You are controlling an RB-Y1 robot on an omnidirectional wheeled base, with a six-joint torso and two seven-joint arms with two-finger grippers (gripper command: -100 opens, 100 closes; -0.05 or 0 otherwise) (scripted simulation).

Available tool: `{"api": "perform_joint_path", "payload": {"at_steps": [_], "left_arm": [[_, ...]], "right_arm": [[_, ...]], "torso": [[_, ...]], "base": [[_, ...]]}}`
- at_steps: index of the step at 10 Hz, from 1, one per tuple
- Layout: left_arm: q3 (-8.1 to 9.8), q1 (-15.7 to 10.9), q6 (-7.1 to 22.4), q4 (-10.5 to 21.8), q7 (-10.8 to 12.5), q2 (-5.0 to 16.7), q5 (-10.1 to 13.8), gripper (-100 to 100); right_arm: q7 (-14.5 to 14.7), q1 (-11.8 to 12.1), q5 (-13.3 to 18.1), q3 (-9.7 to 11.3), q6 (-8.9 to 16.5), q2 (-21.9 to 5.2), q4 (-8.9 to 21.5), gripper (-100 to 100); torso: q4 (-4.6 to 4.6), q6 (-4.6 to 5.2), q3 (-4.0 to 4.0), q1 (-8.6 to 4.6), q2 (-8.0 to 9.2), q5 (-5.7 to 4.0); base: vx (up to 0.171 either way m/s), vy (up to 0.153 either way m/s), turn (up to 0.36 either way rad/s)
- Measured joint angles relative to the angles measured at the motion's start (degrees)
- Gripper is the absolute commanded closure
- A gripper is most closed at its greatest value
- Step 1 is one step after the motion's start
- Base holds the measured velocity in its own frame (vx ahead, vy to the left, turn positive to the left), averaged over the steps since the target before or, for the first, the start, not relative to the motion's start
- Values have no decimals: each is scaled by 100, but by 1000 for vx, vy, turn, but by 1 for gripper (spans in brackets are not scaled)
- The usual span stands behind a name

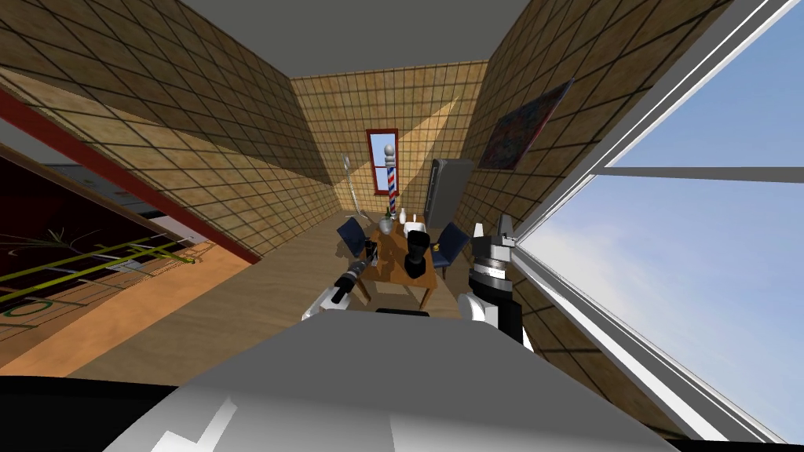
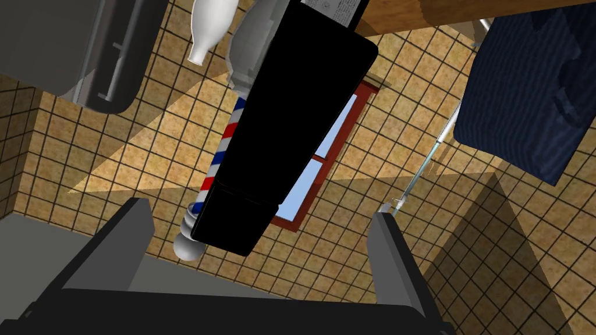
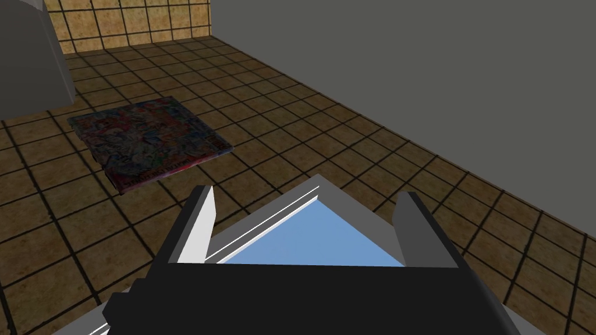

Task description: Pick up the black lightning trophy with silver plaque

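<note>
Head view: tan tiled walls (image 1: 235, 157) with a dark grid enclose a narrow room, and a large window (image 1: 691, 235) with white frame bars runs along the robot's right. At mid-room stands a brown wooden table (image 1: 392, 276), flanked by dark blue chairs (image 1: 353, 233) and backed by a tall grey cabinet (image 1: 447, 192) with rounded corners. Beyond the table's far end rises a barber pole (image 1: 389, 171), striped red, white and blue under a grey ball. The black trophy (image 1: 416, 253) stands upright on the table's left half, toward the near end, as a blocky dark shape. A small white bottle (image 1: 402, 216) and a rounded grey vase (image 1: 385, 225) stand farther back. The left gripper (image 1: 369, 253) reaches over the table's left side, near the trophy but apart from it. The right gripper (image 1: 493, 225) is raised beside the window, its blades spread with nothing between them. Left wrist view adds detail: the trophy (image 2: 285, 128) appears as a long, flat, matt black slab with rounded corners, bearing a silver plaque (image 2: 334, 9) with fine lettering at the end by the table. The left fingers (image 2: 131, 238) stand wide apart and touch nothing, with the slab ahead between them.
</note>
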Motion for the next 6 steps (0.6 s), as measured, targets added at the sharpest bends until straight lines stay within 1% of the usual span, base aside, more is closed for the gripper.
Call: {"api": "perform_joint_path", "payload": {"at_steps": [3,5,6], "left_arm": [[-9,-150,-16,262,-246,205,-164,-100],[18,-281,-76,513,-413,293,-280,-100],[20,-288,-84,529,-434,299,-287,0]], "right_arm": [[0,0,0,0,0,0,0,0],[0,0,0,0,0,0,0,0],[0,0,0,0,0,0,0,0]], "torso": [[0,-1,0,6,-1,1],[1,0,2,6,3,1],[2,-1,7,11,13,2]], "base": [[66,-35,-20],[42,-30,-13],[5,-3,1]]}}
